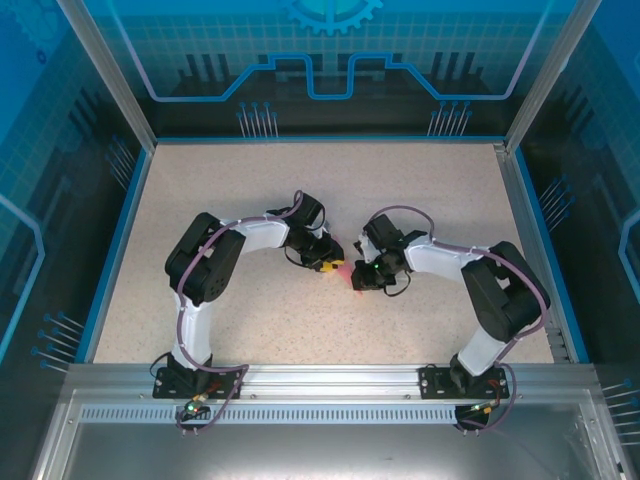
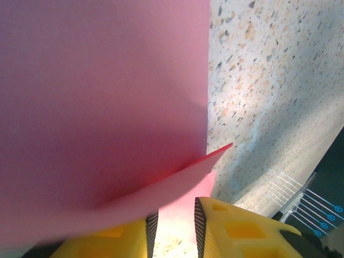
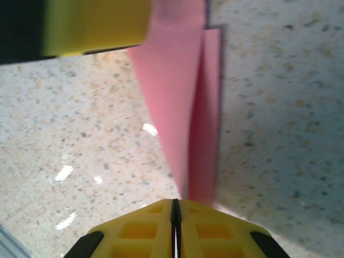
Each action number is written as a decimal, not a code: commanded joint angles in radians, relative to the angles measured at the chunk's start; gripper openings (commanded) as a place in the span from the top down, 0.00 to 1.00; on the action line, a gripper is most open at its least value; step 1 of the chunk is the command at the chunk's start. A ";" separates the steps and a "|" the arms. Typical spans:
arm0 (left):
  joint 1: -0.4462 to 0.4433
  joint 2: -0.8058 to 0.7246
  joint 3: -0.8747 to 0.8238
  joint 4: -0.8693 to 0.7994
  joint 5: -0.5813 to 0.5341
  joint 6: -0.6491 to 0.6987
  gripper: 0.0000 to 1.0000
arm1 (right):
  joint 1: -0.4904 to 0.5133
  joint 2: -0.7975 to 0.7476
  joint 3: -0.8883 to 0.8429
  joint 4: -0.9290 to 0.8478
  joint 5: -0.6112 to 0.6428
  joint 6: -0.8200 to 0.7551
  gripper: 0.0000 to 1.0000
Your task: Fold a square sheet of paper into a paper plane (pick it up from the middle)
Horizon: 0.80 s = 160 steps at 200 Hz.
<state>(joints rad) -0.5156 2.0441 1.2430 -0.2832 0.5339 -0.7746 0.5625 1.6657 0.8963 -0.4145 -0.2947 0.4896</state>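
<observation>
The pink paper (image 1: 341, 267) sits at the table's middle, folded, between both grippers. In the right wrist view the pink paper (image 3: 183, 107) runs as a narrow two-layer wedge from my right gripper (image 3: 176, 207), whose jaws are shut on its near end, a thin dark line showing between the pads. My left gripper (image 2: 174, 231) is partly shut; a flap of the pink paper (image 2: 102, 107) lies across its left finger (image 2: 152, 236) and hangs in the gap. From above, the left gripper (image 1: 326, 262) and right gripper (image 1: 358, 274) almost touch. A left finger (image 3: 91, 27) rests on the paper.
The speckled beige table (image 1: 250, 320) is ringed by a blue raised border (image 1: 118, 240) and glass walls. An aluminium rail (image 1: 330, 378) carrying both arm bases runs along the near edge. Wide free surface lies behind and to both sides of the grippers.
</observation>
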 commanded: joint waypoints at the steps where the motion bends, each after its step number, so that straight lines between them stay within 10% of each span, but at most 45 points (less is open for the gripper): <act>1: 0.018 0.069 -0.024 -0.108 -0.157 0.030 0.71 | 0.028 -0.005 0.036 -0.044 -0.002 0.013 0.89; 160: 0.018 0.080 -0.027 -0.113 -0.162 0.034 0.71 | -0.015 0.046 -0.111 -0.026 -0.011 0.027 0.90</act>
<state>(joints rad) -0.5156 2.0460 1.2430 -0.2840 0.5346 -0.7593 0.5694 1.7035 0.8673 -0.3847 -0.2901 0.5083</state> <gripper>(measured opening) 0.292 0.100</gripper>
